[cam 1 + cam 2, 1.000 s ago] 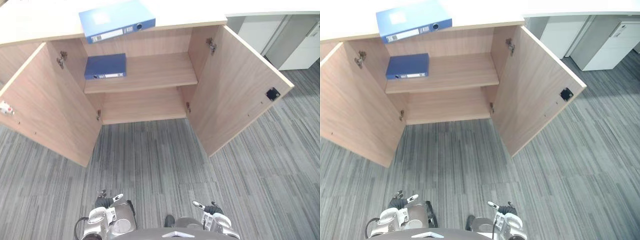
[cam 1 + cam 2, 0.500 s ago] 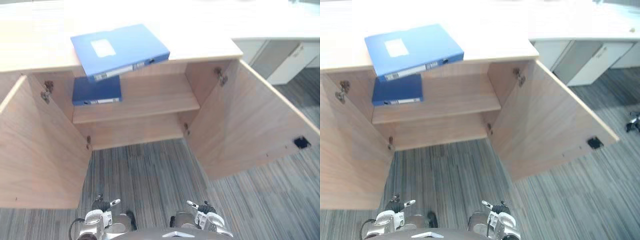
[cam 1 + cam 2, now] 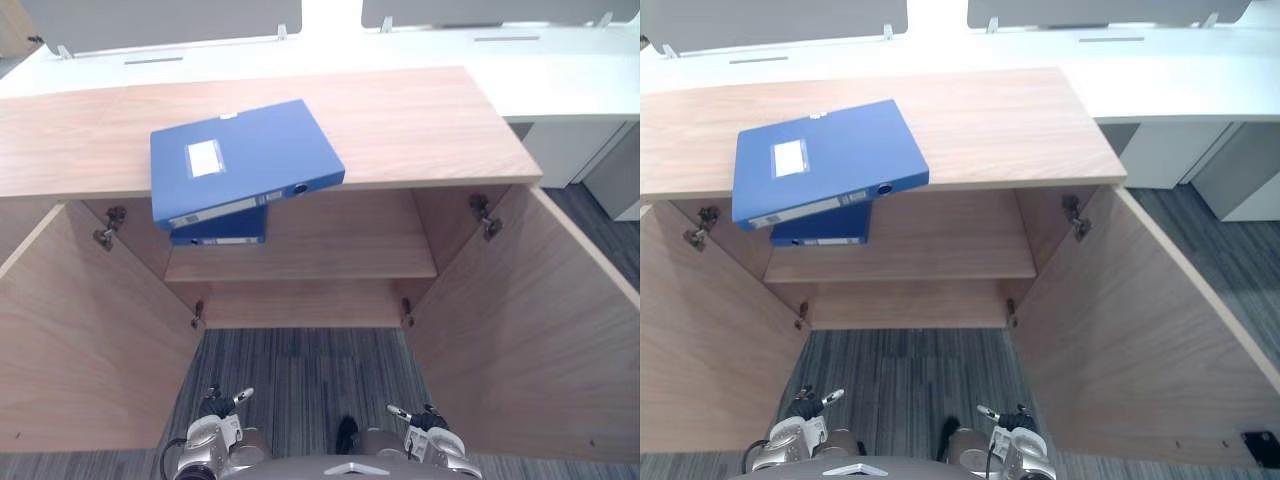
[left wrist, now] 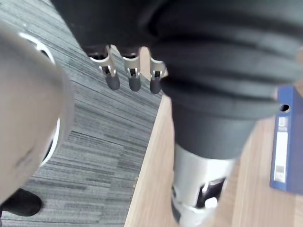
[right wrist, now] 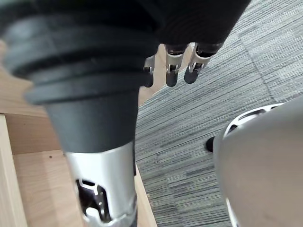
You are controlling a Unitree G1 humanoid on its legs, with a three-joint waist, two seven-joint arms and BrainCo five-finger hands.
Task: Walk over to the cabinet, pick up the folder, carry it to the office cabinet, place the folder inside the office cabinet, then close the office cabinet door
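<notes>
2 doors stand open and the whole view has closed in on the cabinet, so the walk seems nearly done. The folder lies on its top, overhanging; left hand and right hand hang relaxed, apparently empty.

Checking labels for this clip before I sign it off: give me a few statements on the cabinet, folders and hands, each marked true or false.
1. Both doors of the cabinet stand open. True.
2. The left hand grips a folder. False: it hangs empty, fingers straight, above the carpet.
3. A blue folder lies on the cabinet top, overhanging its front edge. True.
4. The shelf inside is bare. False: a second blue folder lies at its left end.
</notes>
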